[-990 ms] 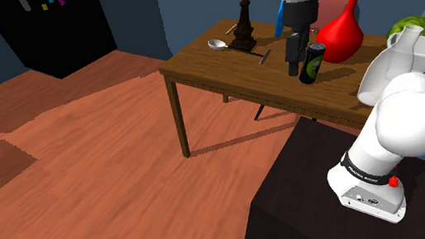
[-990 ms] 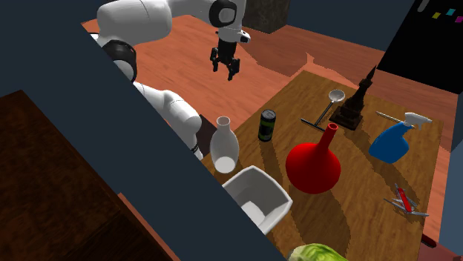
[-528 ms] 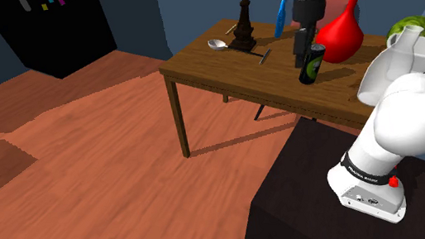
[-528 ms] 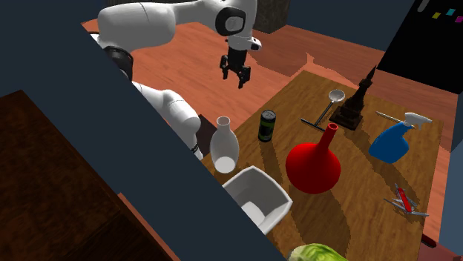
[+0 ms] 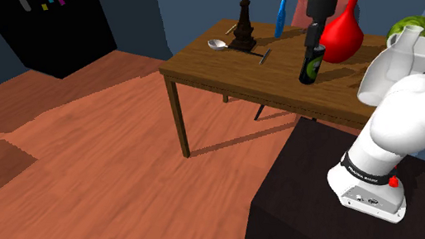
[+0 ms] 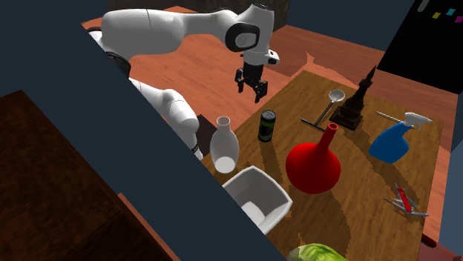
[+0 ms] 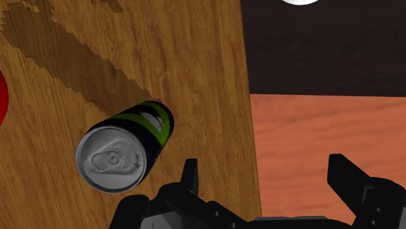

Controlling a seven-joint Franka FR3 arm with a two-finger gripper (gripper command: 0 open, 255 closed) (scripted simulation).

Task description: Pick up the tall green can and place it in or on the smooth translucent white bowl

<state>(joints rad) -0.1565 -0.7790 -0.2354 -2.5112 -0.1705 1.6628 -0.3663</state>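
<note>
- Black gripper (image 6: 252,88) spread wide open, empty, hovering above and to one side of the green-and-black can (image 6: 266,125).
- Can upright, silver top up, close by the wooden table's (image 6: 360,215) edge.
- White vase (image 6: 224,150) just beside the can, red vase (image 6: 313,167) near it, white bowl (image 6: 277,205) farther off.

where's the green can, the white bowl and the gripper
green can (image 6: 267,127): second exterior view, on its side wall.
white bowl (image 6: 253,189): second exterior view, on its inner wall.
gripper (image 6: 252,93): second exterior view, midway between its open fingertips.
</note>
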